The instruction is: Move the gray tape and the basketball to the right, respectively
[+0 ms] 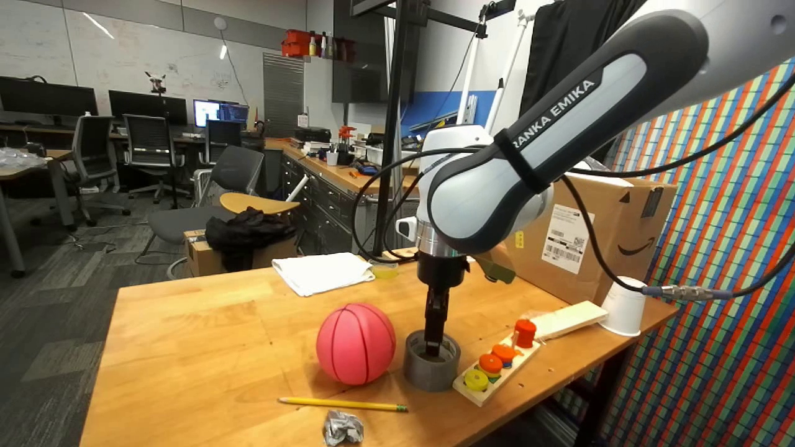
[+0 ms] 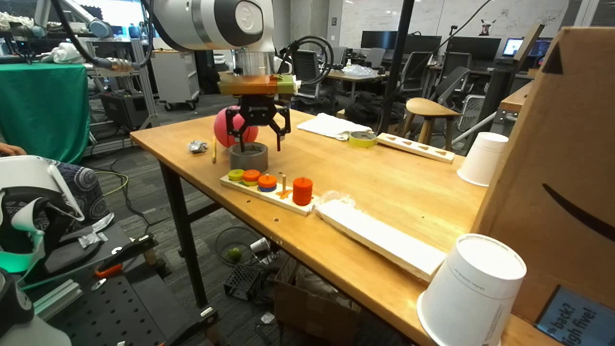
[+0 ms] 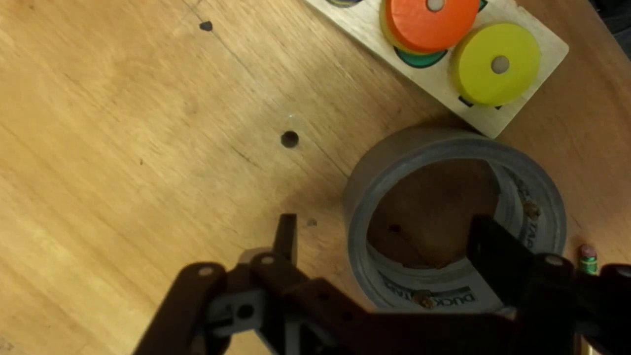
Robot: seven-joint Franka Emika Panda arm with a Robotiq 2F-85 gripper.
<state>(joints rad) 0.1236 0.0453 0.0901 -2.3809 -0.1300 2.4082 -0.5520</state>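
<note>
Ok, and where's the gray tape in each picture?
In an exterior view: gray tape low, just right of center, right of the pink ball.
In an exterior view: gray tape left of center, about halfway up.
In the wrist view: gray tape right of center.
Shared landmark: the wooden toy with orange discs, beside it in all three.

A pink basketball (image 1: pixel 356 343) with dark seams rests on the wooden table (image 1: pixel 205 329) before us, a slim gap from a roll of gray tape (image 1: pixel 430 377), which lies flat, its round opening facing up, "DUCK" lettering on the inner wall.
</note>
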